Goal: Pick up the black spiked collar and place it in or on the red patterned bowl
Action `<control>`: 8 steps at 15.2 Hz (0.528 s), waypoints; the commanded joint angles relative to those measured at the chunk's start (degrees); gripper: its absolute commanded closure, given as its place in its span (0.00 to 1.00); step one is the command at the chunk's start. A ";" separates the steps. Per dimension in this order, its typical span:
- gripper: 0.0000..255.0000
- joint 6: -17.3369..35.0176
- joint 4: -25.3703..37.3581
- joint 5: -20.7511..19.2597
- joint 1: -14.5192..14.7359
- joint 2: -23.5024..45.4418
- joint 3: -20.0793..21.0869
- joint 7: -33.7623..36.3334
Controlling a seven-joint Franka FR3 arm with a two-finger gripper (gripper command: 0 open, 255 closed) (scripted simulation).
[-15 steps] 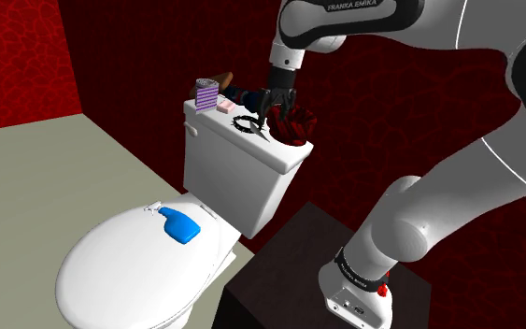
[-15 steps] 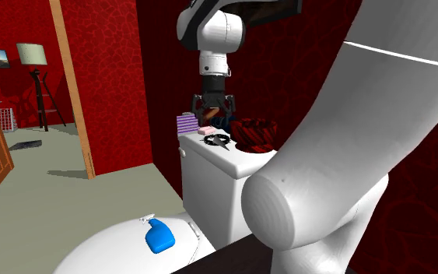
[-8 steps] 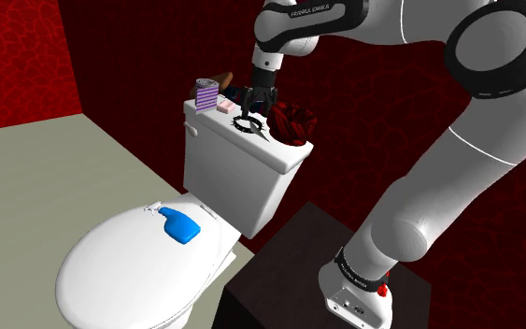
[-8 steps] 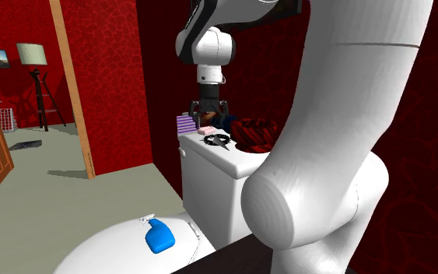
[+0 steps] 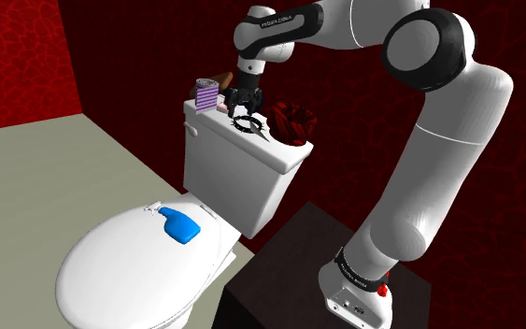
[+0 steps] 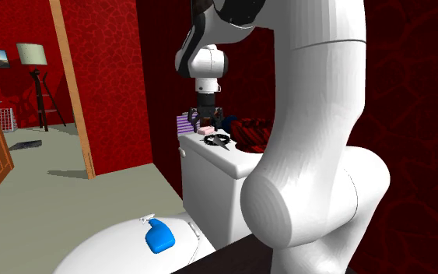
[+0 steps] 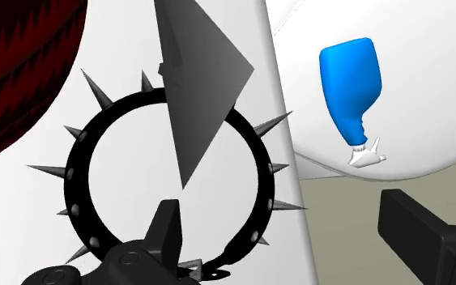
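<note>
Pre-grasp: hand (image 7: 279,219) released, above spiked collar (image 7: 74,174) on toilet tank (image 5: 228,168). Next: drop, clench on band, carry to red patterned bowl (image 7: 15,65).

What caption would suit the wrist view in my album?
Open gripper hovers over the black spiked collar on the white toilet tank; a blue spray bottle lies beyond.

1. The gripper (image 5: 243,101) hangs over the toilet tank (image 5: 228,178), just above the collar (image 5: 248,122).
2. The collar lies flat on the tank's top, with the red bowl (image 5: 293,124) just beside it, toward the shoulder view's right.
3. A purple box (image 5: 206,94) and a pink bar (image 5: 223,107) sit at the top's other end.
4. A blue bottle (image 5: 180,224) lies on the closed toilet lid (image 5: 120,276).
5. The arm (image 5: 447,140) rises from a dark stand (image 5: 284,262) at lower right.
</note>
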 commanded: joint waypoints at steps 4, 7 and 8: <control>0.00 3.45 -1.82 0.42 0.06 1.56 0.17 -0.19; 0.00 4.56 -2.53 0.53 0.07 1.96 0.21 -0.27; 0.00 4.56 -2.53 0.54 0.07 1.96 0.21 -0.27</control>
